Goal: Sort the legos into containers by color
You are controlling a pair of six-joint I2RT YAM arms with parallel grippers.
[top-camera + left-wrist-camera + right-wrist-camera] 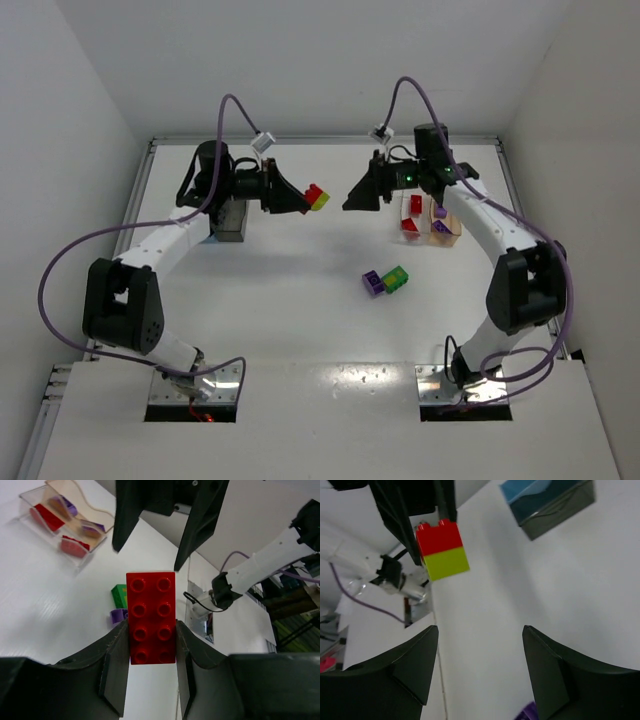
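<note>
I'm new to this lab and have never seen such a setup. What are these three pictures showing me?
Two robot arms stand on a white table. One picture looks down from above; the other two come from cameras on each wrist. The left gripper is shut on a red-and-yellow-green brick stack, held up in the air. The right gripper faces it, open and empty. On the table lie a purple brick and a green brick touching, plus a clear bin holding red bricks and a tan bin holding purple ones. Another dark bin sits under the left arm.

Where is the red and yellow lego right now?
The red and yellow lego is up in the air, held by the left end effector, facing the open right end effector.
</note>
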